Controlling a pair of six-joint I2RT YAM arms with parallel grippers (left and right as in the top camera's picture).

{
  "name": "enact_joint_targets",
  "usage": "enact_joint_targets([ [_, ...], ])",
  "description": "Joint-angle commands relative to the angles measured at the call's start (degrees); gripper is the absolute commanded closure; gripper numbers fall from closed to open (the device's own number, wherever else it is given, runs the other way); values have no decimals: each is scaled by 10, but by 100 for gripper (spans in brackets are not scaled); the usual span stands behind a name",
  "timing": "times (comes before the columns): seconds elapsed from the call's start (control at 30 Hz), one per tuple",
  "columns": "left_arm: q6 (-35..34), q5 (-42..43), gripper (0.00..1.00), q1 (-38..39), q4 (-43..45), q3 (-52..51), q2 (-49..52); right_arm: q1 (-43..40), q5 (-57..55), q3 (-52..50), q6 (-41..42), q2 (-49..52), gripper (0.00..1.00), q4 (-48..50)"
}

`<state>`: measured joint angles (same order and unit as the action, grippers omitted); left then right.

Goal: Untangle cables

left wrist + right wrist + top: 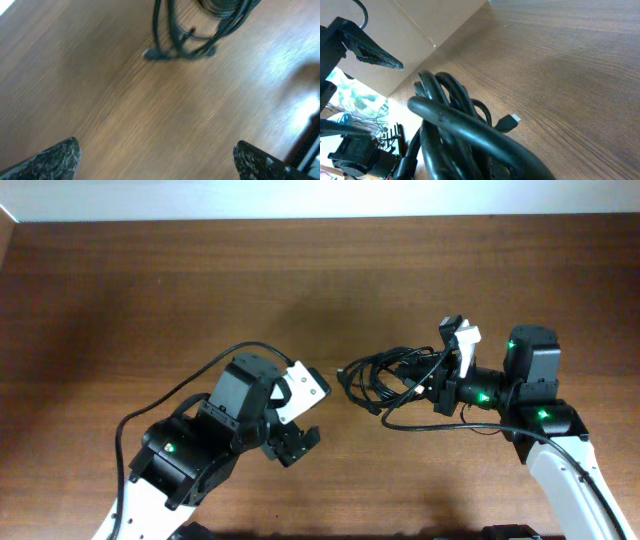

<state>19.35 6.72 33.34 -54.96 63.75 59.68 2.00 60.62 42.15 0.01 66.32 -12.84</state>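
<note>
Overhead view: a brown wood-grain counter (150,290) with two arms reaching in from the near edge. The right arm (540,410) is the landmark for the lines below.
Cables: the cables (385,380) are black cords bunched in one loose coil. They hang in the air at the tip of the right arm, on its side toward the left arm. The loops overlap, and I cannot tell the single cords apart.
Camera cable: the cord by the right arm's wrist is the arm's own and runs back along the arm above the counter.
Right jaws: clenched on the edge of the coil nearest the right arm.
Left arm: the left arm (190,450) is well apart from the right arm, with the coil between the two.
Left jaws: released and spread wide, grasping nothing. They hang over bare wood on the far side of the coil from the right arm and do not touch it.
Left wrist view: two dark textured fingertips (55,160) sit in the bottom corners, far apart, with bare counter (150,110) between them. The cables (200,30) hang in at the top edge, blurred. A small plug end (152,53) hangs above the wood at the lowest loop.
Right wrist view: the cables (455,130) fill the lower left, very close to the lens, as glossy loops stacked on one another. A plug (507,121) with a pale tip sticks out toward open counter (570,60). The right jaws are hidden behind the loops.
</note>
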Motion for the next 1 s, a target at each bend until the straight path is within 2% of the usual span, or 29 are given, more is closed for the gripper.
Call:
enact_joint_targets([
  [0.0, -5, 140, 1, -1, 40, 1, -8, -2, 2, 9, 2, -1, 96, 6],
  [0.07, -11, 205, 1, -1, 68, 1, -4, -2, 3, 9, 2, -1, 96, 6],
  [0.17, -56, 266, 1, -1, 107, 1, 12, -2, 3, 9, 2, -1, 96, 6],
  [0.27, -125, 269, 2, -1, 125, 1, 47, -2, 3, 9, 2, -1, 96, 6],
  [0.43, -227, 270, 13, -1, 135, 1, 129, -2, 3, 9, 2, -1, 96, 6],
  [0.6, -232, 312, 15, 0, 153, 1, 180, -2, 3, 9, 2, -1, 96, 6],
  [0.87, -233, 345, 17, 0, 192, 1, 188, -2, 2, 9, 2, -1, 96, 6],
  [0.93, -233, 344, 16, 1, 196, 1, 188, -2, 3, 9, 2, -1, 96, 6],
  [0.97, -233, 343, 12, 3, 203, 1, 188, -2, 3, 9, 2, -1, 96, 6],
])
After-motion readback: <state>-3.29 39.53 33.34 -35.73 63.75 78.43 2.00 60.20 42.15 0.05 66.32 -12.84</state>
